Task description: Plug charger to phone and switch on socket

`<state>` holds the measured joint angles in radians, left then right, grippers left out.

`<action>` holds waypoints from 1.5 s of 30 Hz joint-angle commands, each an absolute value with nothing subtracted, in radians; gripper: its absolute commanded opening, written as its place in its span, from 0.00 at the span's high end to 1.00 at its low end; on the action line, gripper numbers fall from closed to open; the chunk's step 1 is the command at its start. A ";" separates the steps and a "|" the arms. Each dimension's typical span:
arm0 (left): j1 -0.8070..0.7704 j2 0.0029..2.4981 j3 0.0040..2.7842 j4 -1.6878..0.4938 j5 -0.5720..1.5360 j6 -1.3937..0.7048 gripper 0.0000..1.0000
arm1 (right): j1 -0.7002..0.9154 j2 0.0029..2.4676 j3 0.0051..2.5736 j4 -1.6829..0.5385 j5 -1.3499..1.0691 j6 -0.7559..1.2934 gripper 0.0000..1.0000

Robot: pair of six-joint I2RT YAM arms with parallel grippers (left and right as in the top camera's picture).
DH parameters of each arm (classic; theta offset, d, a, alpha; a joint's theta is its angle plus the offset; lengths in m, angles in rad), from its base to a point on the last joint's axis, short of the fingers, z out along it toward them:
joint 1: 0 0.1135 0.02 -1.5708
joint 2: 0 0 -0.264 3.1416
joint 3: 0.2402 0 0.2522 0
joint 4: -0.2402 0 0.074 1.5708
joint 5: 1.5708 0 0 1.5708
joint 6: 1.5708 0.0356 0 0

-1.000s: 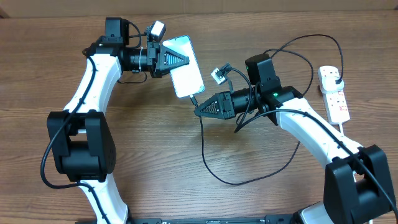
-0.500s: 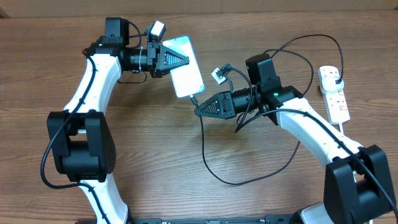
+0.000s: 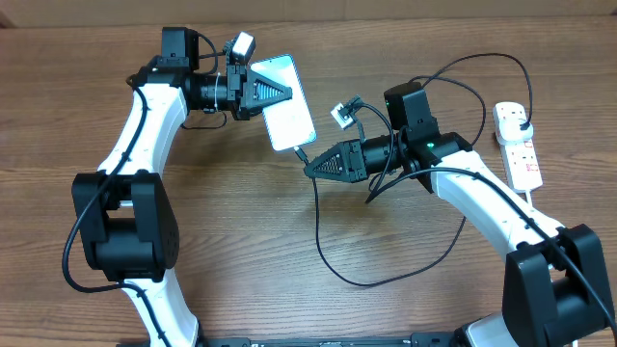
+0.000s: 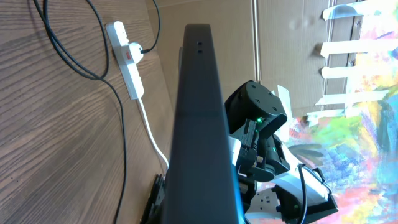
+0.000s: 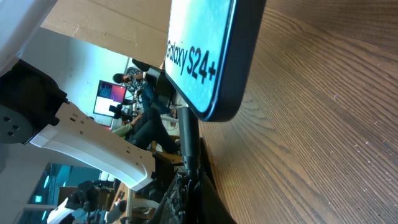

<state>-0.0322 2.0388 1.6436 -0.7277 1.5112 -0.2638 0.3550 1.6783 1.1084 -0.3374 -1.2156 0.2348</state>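
Two of the task's things meet between the arms. The right fingers (image 3: 316, 168) sit narrow, pinched on the small plug tip of the charger (image 5: 188, 140). In the right wrist view the tip stands end-on against the bottom edge of the phone (image 3: 293, 120), but whether it is fully seated cannot be told. The left fingers (image 3: 272, 93) clamp the phone by its upper half, holding it off the worktop (image 3: 241, 260) with the lit screen facing up. The step in hand looks like insertion. It would go best with the tip in line with the phone's long axis and pushed straight while the left arm braces. A sideways tilt could bend the tip or slide the phone in its grip. Outward, the black cable loops loosely across the worktop below the right arm and back up to the socket (image 3: 522, 154) near the right edge, where its plug sits in an outlet. Bare wood lies open between the right arm and the socket, though the slack cable crosses that path and could snag.
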 commanded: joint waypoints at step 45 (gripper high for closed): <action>-0.027 2.033 1.658 -0.711 1.568 -0.352 0.96 | 0.386 1.666 1.112 -0.239 -1.115 0.315 0.96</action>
